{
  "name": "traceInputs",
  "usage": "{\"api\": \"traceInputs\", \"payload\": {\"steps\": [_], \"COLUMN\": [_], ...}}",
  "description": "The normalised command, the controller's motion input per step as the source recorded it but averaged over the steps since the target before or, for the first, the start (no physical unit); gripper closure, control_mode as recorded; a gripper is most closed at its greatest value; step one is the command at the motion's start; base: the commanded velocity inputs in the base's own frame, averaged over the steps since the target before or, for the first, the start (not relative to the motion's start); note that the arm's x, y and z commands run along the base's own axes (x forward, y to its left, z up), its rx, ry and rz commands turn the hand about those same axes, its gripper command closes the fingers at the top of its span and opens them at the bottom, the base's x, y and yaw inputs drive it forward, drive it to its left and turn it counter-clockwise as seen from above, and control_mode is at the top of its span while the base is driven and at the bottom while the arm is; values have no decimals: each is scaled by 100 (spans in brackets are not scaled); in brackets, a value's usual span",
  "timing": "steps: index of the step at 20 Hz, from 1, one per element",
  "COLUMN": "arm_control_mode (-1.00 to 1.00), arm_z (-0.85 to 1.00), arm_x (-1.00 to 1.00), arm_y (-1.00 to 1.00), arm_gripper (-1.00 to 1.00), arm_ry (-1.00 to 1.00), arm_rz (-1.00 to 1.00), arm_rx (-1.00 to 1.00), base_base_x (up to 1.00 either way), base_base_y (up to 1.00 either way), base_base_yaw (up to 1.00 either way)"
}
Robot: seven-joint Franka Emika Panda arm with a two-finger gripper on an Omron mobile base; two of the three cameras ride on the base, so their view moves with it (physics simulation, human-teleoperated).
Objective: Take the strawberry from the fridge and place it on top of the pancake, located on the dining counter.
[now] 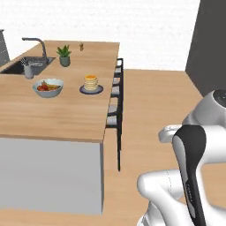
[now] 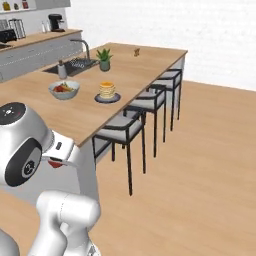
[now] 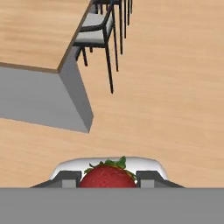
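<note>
In the hand view the strawberry (image 3: 108,176), red with a green leafy cap, sits between the two dark fingertips (image 3: 66,178) of my gripper (image 3: 108,180), which is shut on it. In the right base view the strawberry (image 2: 56,163) shows as a small red spot under the hand, held low near the near corner of the dining counter (image 2: 55,116). The pancake (image 1: 90,82) is a golden stack on a dark round plate (image 1: 91,90), out on the dining counter (image 1: 57,114); the pancake (image 2: 107,90) stands well beyond the hand. The fridge is out of view.
A pale fruit bowl (image 1: 47,87) stands left of the pancake plate, with a sink (image 1: 27,65), tap and small potted plant (image 1: 64,55) behind. Black stools (image 2: 127,131) line the counter's right side. Open wood floor lies to the right.
</note>
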Motion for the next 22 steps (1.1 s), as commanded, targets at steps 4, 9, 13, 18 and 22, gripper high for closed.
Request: {"api": "traceInputs", "payload": {"steps": [4,9,13,18,22], "arm_control_mode": [100,100,100,100,100], "arm_z": [0,0,0,0,0], "arm_x": [0,0,0,0,0], "arm_y": [0,0,0,0,0], "arm_gripper": [100,100,100,100,100], "arm_ry": [0,0,0,0,0], "arm_rz": [0,0,0,0,0], "arm_rx": [0,0,0,0,0], "base_base_x": [88,85,76,44,17], "base_base_y": [-100,-97,-88,-90,-98], "base_base_yaw": [47,52,61,65,65]}}
